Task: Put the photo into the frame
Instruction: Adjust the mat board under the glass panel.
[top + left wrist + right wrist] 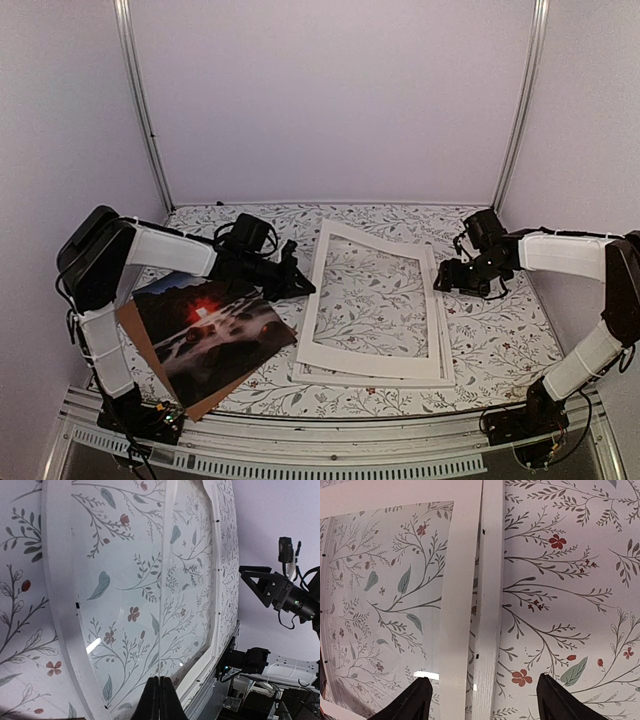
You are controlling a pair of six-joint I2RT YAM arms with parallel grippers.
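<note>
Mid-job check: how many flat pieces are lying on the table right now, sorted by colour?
White: 2 (the mat, its left side held up off the frame by my left gripper)
Brown: 1 (the backing board)
Dark with a red glow: 1 (the photo, lying on the backing board)
Total: 4

The photo (215, 335) lies on a backing board (132, 330) left of the frame (490, 630), which apparently carries a mat (457, 605).

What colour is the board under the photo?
Plain brown. The board peeks out beneath the photo; the top external view shows it best.
</note>
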